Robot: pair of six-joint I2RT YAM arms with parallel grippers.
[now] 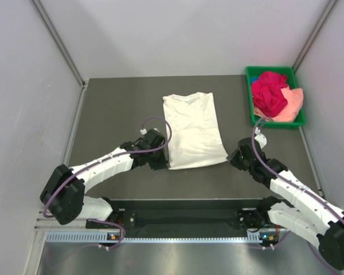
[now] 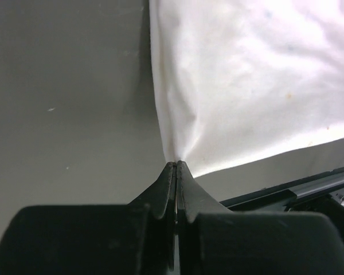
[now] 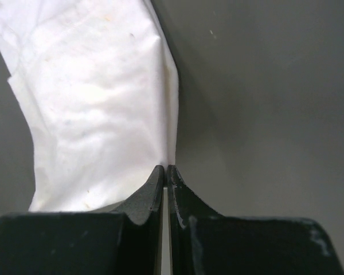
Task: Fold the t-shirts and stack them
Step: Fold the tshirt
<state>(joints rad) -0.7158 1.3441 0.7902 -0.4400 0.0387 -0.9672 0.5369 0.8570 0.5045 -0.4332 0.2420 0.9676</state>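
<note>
A: Cream-white t-shirt, position against the jaws?

B: It lies flat mid-surface, collar at the far end and hem toward the arms. The left jaws are pressed together on the near-left hem corner, and in the left wrist view the cloth draws to a point at their tips. The right jaws are likewise pinched on the near-right corner.

A: Arm pose?

B: The left arm is low and stretched in from the left, wrist at the hem. The right arm mirrors it from the right, also low.

A: Other shirts?

B: The magenta-red t-shirt is bunched on the peach-pink t-shirt in the green tray at the far right, well apart from both jaws.
</note>
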